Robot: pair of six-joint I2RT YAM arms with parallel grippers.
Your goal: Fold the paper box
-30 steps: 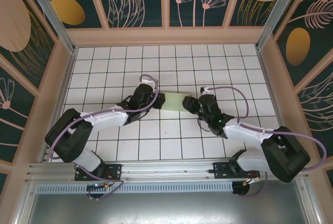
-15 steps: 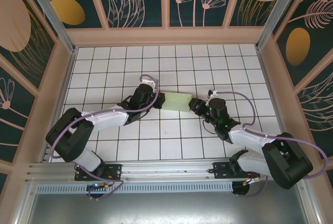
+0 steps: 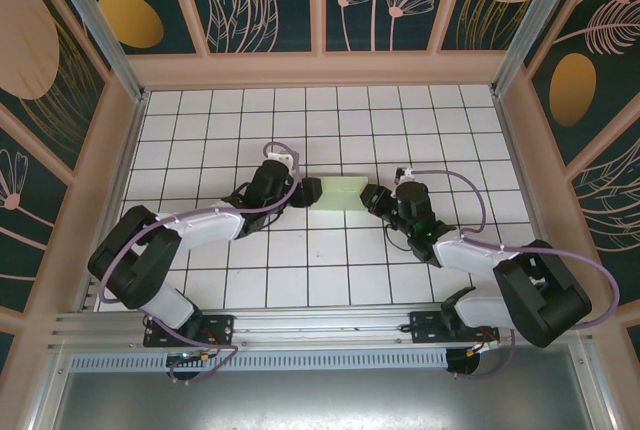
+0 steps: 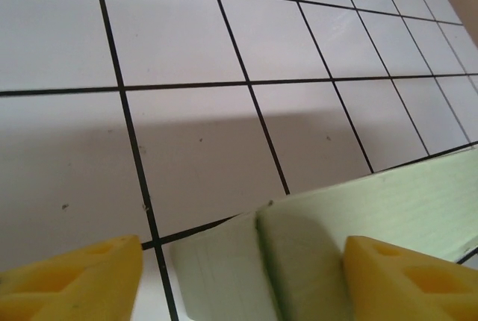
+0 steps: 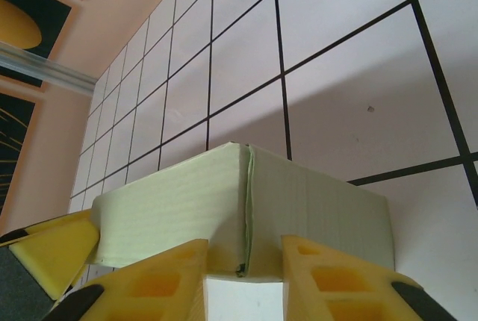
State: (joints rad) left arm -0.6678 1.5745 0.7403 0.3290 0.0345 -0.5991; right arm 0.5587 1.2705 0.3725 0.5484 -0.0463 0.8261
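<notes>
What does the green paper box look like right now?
The paper box is pale mint-green thin card, folded up into a low block with a seam down its corner. It sits mid-way across the white tiled table. The open left gripper straddles one end; the right gripper sits at the other corner.

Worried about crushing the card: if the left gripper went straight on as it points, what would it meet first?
The paper box: its end lies between the open jaws of the left gripper, so it would likely press into the card almost at once, though depth is unclear.
</notes>
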